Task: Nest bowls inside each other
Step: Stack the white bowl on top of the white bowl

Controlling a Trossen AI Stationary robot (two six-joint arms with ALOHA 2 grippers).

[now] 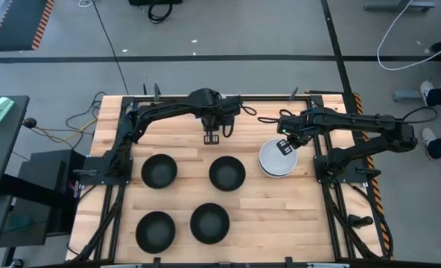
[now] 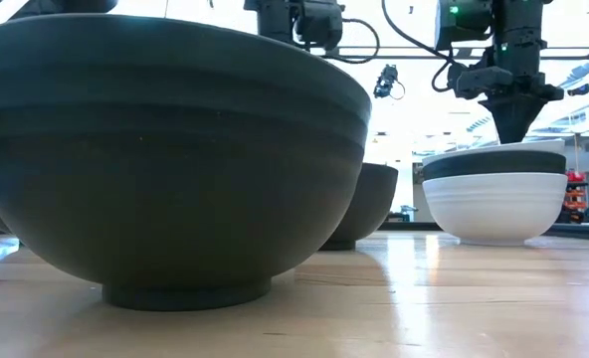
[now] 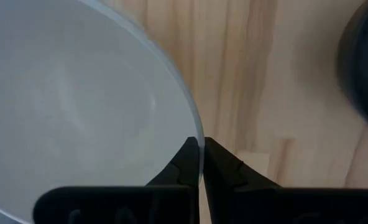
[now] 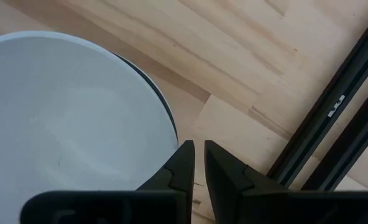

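Nesting looks partly done. A stack (image 1: pixel 275 165) of three bowls, white under black under white, sits on the right of the counter (image 1: pixel 265 223). Four black bowls wait apart in the middle and left, the nearest (image 1: pixel 226 173) close beside the stack.

The right pincer (image 1: pixel 286 147) hangs point-down just above the stack's far rim. In its wrist view the fingers stand a narrow slit apart, with only wood showing between them. They are just outside the rim and hold nothing.

The left pincer (image 1: pixel 211 138) is shut over bare wood at the rear middle, and the high view shows nothing in it. Its wrist view shows a white rim at the fingertips, which I cannot square with that.

The step in hand seems to be leaving the stack and fetching a black bowl. To do that well, the right pincer should rise straight up until clear of the top rim and only then swing across. A sideways start could catch the thin edge and tip or drag the top bowl.

The dark rail (image 4: pixel 333 118) runs close behind the stack on the right, so there is little room that way. Open wood lies in front of the stack and along the rear. The nearest black bowl is best approached from above, with one finger inside the rim and one outside. The path should stay away from the left arm at the rear.
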